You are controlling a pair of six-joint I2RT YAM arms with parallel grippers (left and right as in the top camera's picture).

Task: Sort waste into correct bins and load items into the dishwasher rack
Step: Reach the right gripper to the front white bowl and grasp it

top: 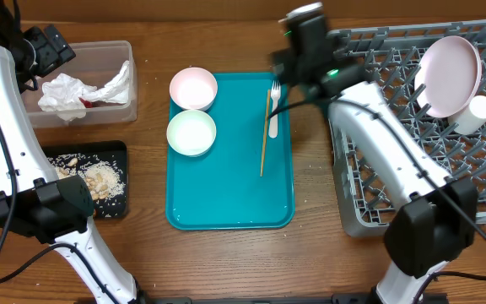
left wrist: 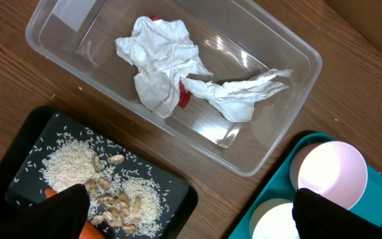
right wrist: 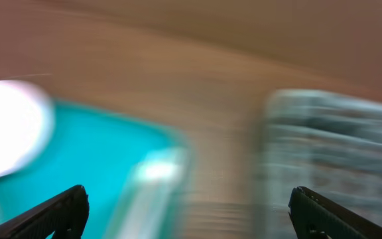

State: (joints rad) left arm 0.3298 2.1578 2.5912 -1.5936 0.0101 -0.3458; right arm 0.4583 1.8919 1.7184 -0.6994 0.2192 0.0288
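near the clear tub (left wrist: 282, 114), left hand (left wrist: 191, 199) spread empty, right hand (right wrist: 190, 196) spread empty by teal tray (right wrist: 98, 151)

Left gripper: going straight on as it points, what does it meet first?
Probably the crumpled white tissue in the clear tub. The left gripper is open; depth is unclear.

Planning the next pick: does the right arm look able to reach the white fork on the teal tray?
Probably yes: the fork lies uncovered beside the wooden stick on the tray, and the open right hand hovers close by.
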